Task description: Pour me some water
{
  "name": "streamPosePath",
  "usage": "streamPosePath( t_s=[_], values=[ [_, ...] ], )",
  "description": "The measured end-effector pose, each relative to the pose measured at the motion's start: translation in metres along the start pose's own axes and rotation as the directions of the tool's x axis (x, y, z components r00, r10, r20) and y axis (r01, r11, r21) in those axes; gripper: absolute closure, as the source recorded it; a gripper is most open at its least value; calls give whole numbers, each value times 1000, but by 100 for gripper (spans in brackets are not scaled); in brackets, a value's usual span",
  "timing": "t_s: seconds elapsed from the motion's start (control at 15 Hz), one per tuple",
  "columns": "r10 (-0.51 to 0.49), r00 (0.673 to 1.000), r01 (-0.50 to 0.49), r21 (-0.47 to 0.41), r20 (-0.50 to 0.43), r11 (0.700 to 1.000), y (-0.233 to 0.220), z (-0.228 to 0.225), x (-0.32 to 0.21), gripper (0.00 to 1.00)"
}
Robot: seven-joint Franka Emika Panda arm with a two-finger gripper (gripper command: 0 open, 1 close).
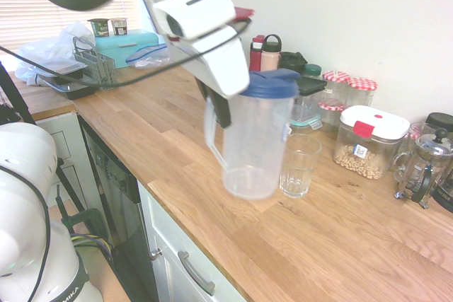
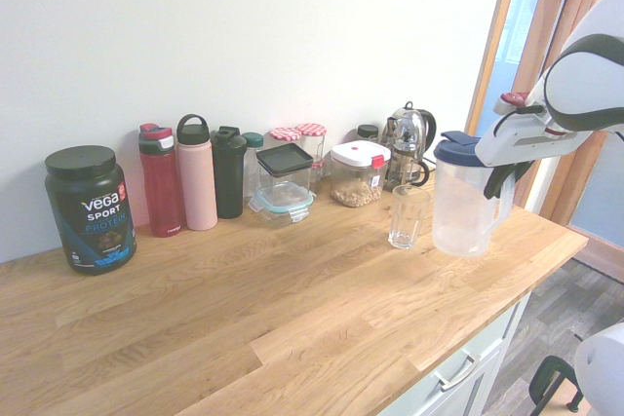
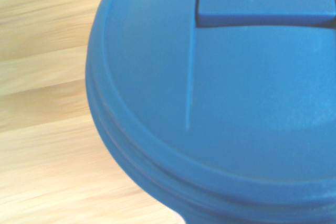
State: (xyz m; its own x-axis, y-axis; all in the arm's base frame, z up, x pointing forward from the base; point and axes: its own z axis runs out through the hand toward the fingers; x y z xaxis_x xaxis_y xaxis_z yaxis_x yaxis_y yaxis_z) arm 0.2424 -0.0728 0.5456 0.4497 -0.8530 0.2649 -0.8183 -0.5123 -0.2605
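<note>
Water, too clear to make out, is presumably inside the pitcher (image 1: 253,143). In the first exterior view, the claw (image 1: 222,119) is clamped on its handle (image 1: 211,132), left of its upright body; the glass (image 1: 299,167) stands just right, where the spout must tip. The snack canister (image 1: 364,148) sits farther back.

Exterior views face counter (image 2: 292,319) from different angles, sharing glass (image 1: 300,166); wrist view close above lid (image 3: 252,87).
</note>
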Motion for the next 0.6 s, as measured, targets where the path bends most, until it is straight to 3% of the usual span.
streamPosePath(
  t_s=[0.27,0.6],
  values=[
    [-86,996,86,48,2,995,-45,-15,-66,100],
    [-129,991,132,105,-43,986,-117,12,-125,100]
  ],
)
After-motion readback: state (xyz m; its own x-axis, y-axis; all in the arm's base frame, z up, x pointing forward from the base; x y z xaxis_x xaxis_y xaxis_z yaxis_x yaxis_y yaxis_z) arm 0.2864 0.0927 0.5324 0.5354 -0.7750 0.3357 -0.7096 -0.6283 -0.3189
